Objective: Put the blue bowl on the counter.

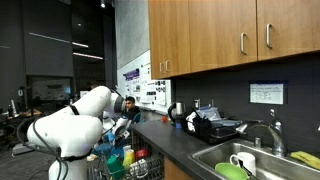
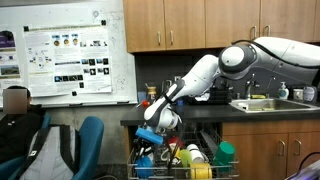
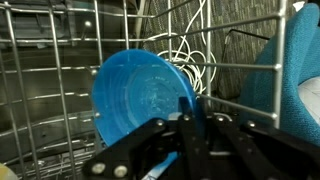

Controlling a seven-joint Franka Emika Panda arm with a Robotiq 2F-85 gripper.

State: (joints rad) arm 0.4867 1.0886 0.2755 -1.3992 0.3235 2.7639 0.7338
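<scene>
**Blue bowl** [image 3: 140,95]: on edge in the wire rack [image 3: 50,70], hollow side towards my wrist camera, with wires behind it and on both sides. In an exterior view it is a blue patch [image 2: 147,134] at my fingertips, down in the rack and below the counter's front edge.

**Gripper** [image 3: 192,112]: mine. Fingers drawn close together, pinching the blue bowl at its right rim.

**Arm** [image 2: 215,68]: mine, white. Bends from above the counter down into the rack.

**Counter** [image 1: 170,138]: dark and long, under wooden cabinets [image 1: 215,35]. It is higher than the blue bowl.

**Sink** [image 1: 212,153]: steel, set into the counter. It holds a green bowl [image 1: 232,171] and a white mug [image 1: 243,161].
</scene>
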